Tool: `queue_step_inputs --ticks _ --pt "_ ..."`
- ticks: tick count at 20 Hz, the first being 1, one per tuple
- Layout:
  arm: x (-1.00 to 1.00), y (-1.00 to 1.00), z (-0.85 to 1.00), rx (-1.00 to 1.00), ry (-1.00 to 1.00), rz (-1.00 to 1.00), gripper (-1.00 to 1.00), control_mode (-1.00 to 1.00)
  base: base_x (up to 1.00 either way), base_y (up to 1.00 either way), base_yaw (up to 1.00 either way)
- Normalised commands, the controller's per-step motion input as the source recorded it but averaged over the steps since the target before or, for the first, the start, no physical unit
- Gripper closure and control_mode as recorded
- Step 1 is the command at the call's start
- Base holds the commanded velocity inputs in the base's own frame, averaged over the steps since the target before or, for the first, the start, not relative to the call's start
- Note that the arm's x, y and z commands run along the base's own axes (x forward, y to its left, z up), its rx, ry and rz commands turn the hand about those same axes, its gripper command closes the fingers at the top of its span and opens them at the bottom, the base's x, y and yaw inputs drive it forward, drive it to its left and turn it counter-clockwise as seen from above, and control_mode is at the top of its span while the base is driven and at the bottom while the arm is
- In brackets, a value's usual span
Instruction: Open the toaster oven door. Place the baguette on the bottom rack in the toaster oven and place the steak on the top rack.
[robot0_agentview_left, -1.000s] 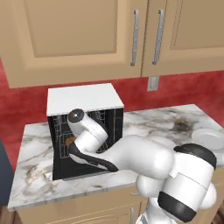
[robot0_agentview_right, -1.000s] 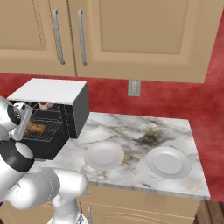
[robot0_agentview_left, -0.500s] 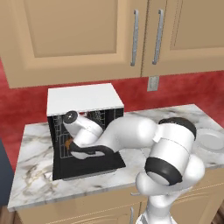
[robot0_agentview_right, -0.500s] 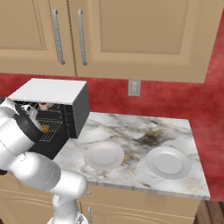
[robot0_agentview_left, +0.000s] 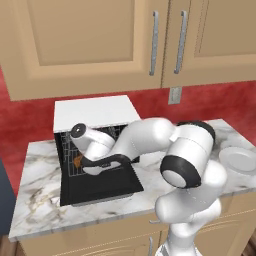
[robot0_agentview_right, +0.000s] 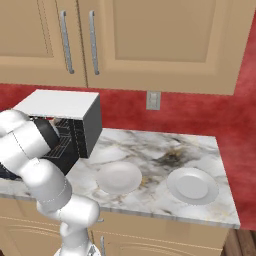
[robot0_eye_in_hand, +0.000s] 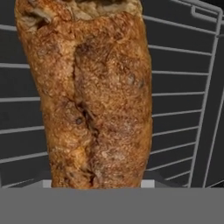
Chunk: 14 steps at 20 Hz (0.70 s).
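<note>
Marble counter (robot0_agentview_left: 45, 205) carries the oven (robot0_agentview_left: 95, 112), door (robot0_agentview_left: 100, 185) down, where the gripper (robot0_agentview_left: 80, 161) clamps the baguette (robot0_eye_in_hand: 89, 96) just over a rack (robot0_eye_in_hand: 183, 109), which I judge the bottom one. Lower it flat, then part the jaws.

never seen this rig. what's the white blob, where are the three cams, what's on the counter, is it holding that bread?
The white blob is a robot arm in a rendered kitchen. Two cameras ride on its base behind it, one to the left and one to the right. The third sits on the hand, looking along the end effector.

On the marble counter stands a black toaster oven with a white top, its door folded down flat. Right of it lie two white plates.

The arm reaches into the oven. The hand camera shows a brown baguette close up over a wire rack. The bread hides the fingertips, so I cannot tell whether it is gripped or just lying there.
</note>
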Motion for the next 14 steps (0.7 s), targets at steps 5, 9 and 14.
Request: queue_step_inputs --ticks 5,9,14 --pt "0.01 0.0 -0.14 0.0 0.0 -0.02 -1.0 -1.0 0.0 0.0 0.0" --pt "0.0 0.0 0.0 0.0 0.0 -0.03 -1.0 -1.0 0.0 0.0 0.0" --pt "-0.01 0.0 0.01 0.0 0.0 -0.01 -1.0 -1.0 0.0 0.0 0.0"
